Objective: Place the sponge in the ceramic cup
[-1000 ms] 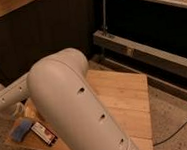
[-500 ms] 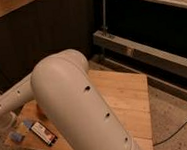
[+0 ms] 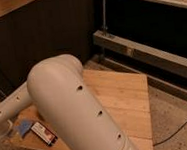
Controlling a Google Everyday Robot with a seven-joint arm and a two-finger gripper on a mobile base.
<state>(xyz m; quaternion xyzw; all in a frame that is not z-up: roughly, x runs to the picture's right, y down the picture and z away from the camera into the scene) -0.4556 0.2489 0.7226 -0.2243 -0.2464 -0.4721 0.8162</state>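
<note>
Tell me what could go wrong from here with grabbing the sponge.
1. The sponge lies close beside the black-and-red packet; the gripper, at the far left next to the sponge, might catch the packet.
2. Both sit near the edge of the table, so a push could slide the sponge off.
3. The arm hides much of the table; the ceramic cup is not in view, risking a misjudged drop.

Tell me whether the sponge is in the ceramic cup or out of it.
Out: the sponge lies on the wooden table beside the black-and-red packet, the gripper close by it. No cup shows.
</note>
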